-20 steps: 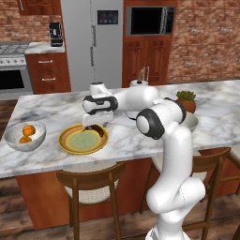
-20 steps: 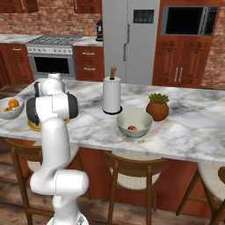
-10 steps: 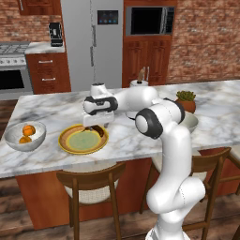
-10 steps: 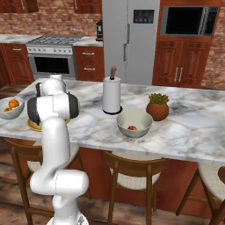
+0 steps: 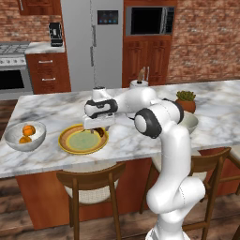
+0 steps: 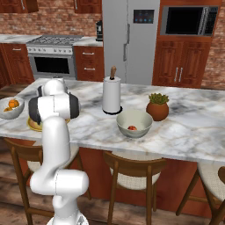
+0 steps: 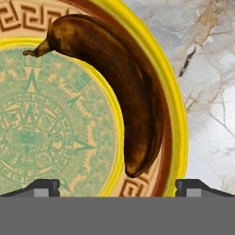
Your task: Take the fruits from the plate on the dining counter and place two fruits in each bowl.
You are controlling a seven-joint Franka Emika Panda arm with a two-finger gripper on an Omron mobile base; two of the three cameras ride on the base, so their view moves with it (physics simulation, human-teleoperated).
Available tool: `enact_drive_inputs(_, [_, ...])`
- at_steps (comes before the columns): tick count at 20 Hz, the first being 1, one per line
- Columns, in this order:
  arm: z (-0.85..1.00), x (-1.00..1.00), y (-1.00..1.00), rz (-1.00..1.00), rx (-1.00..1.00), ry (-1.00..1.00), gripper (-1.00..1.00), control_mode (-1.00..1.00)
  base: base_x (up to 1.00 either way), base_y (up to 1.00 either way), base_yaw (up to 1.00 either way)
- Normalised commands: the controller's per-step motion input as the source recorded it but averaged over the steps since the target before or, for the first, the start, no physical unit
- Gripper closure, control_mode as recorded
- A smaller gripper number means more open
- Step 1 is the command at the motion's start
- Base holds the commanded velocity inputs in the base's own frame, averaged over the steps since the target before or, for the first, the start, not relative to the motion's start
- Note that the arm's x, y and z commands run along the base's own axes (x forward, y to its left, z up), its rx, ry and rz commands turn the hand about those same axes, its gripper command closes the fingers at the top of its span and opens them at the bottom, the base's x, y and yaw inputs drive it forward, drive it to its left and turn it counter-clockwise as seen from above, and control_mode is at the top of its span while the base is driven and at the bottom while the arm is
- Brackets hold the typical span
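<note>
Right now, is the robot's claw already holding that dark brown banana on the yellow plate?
No. The dark banana lies on the plate, and the gripper hangs open above it.

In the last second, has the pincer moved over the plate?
Yes. In the left base view the pincer hangs slightly lower over the right rim of the plate, jaws open above the dark banana, than it did a second ago.
</note>
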Motion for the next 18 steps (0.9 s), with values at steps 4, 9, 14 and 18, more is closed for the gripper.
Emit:
enact_drive_inputs(4, [-0.14,0.04,0.0,-0.05,0.0,0.0,-1.0,-1.0,0.0,0.0,0.0])
enact_drive_inputs(9, [-0.07,0.05,0.0,-0.05,0.0,0.0,-1.0,-1.0,0.0,0.0,0.0])
enact_drive_inputs(14, [-0.07,0.13,0.0,-0.05,0.0,0.0,-1.0,-1.0,0.0,0.0,0.0])
enact_drive_inputs(18, [-0.05,0.17,0.0,-0.06,0.0,0.0,-1.0,-1.0,0.0,0.0,0.0])
